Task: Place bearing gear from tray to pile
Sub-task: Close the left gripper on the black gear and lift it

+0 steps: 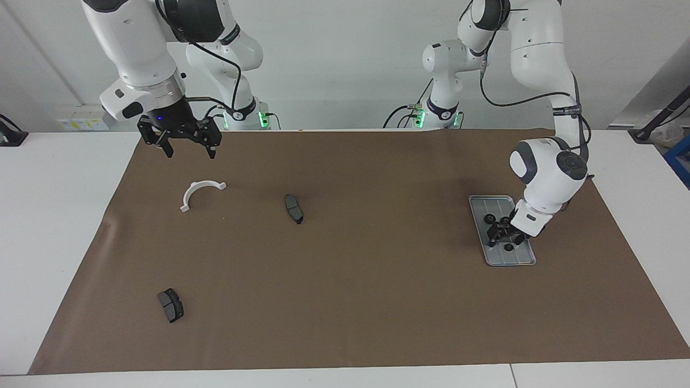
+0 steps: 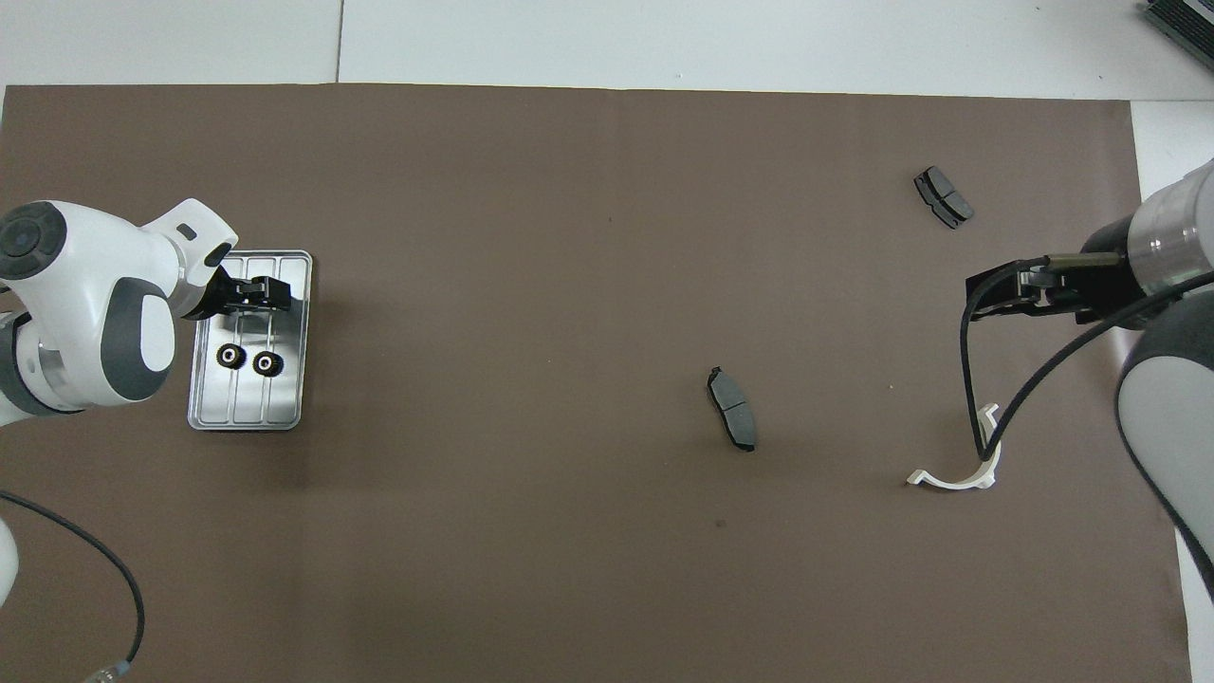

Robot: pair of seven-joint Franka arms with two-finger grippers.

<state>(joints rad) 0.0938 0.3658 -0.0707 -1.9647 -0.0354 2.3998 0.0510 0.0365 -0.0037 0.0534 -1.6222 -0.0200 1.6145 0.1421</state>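
On ridged silver tray (image 2: pixel 295 334): black ring gears (image 2: pixel 230 356); left hand (image 1: pixel 505 233) low over tray, grip unclear.

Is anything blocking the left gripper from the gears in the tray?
Nothing visible. The left gripper is already down in the tray, among three black gears; only other gears lie beside it.
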